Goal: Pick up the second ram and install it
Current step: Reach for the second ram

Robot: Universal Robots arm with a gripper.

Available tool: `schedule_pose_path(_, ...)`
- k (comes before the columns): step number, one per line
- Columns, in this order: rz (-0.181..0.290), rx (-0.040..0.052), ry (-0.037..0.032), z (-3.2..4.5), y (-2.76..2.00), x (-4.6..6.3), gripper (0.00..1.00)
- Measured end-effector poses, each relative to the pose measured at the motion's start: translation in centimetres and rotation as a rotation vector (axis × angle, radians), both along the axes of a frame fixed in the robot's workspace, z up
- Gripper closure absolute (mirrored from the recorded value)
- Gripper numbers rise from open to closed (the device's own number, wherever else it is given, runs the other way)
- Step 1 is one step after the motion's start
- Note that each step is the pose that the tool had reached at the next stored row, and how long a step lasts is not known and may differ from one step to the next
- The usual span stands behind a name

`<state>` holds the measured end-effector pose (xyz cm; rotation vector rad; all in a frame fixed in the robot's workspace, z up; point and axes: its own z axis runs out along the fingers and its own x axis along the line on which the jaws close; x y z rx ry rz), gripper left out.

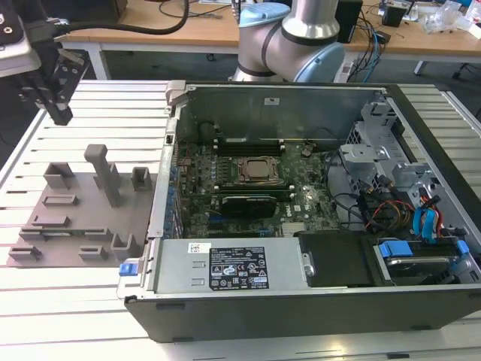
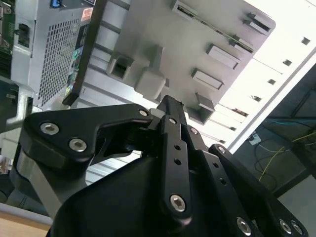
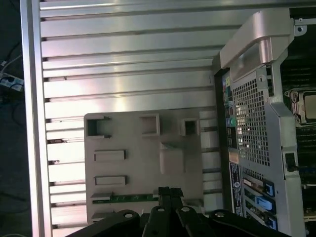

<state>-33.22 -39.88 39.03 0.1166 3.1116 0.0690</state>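
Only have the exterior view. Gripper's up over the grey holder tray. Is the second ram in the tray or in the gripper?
Observer: In the tray. The first wrist view shows the second ram, a green strip, lying in a slot of the grey holder tray.
Operator: Gripper state?
Observer: In that view the gripper has its fingertips together, with nothing between them.
Operator: Lined up with the stick?
Observer: Roughly. In the first wrist view the tips cross the stick's line partway along it, and the green board shows beside them.
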Motion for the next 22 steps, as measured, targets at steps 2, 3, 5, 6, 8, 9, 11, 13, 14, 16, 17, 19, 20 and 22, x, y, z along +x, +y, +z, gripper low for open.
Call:
schedule_pose_path(2, 0.000, 0.0000, 0.0000, -0.05, 0.00, -0.4, 0.90)
schedule_pose_path(3, 0.000, 0.0000, 0.0000, -0.11, -0.01, -0.9, 0.90)
schedule_pose_path(5, 0.000, 0.0000, 0.0000, -0.23, -0.06, -1.8, 0.90)
schedule_pose_path(6, 0.000, 0.0000, 0.0000, -0.26, -0.10, -2.1, 0.90)
schedule_pose_path(8, 0.000, -0.0001, 0.0001, -0.33, -0.28, -2.9, 0.90)
schedule_pose_path(9, 0.000, -0.0001, 0.0001, -0.35, -0.46, -3.4, 0.90)
schedule_pose_path(11, 0.000, 0.0000, 0.0002, -0.40, -1.01, -4.0, 0.90)
schedule_pose_path(13, 0.000, 0.0000, 0.0001, -0.45, -1.61, -4.1, 0.90)
schedule_pose_path(14, 0.000, -0.0006, 0.0000, -0.49, -2.17, -4.1, 0.90)
schedule_pose_path(16, 0.000, -0.0026, 0.0000, -0.51, -2.43, -4.1, 0.90)
schedule_pose_path(17, 0.000, -0.0032, 0.0000, -0.53, -2.53, -4.1, 0.90)
schedule_pose_path(19, 0.000, -0.0033, 0.0000, -0.59, -2.73, -4.1, 0.90)
schedule_pose_path(20, 0.000, -0.0033, 0.0000, -0.64, -2.89, -4.1, 0.90)
schedule_pose_path(22, 0.000, -0.0034, 0.0000, -0.72, -3.14, -4.1, 0.90)
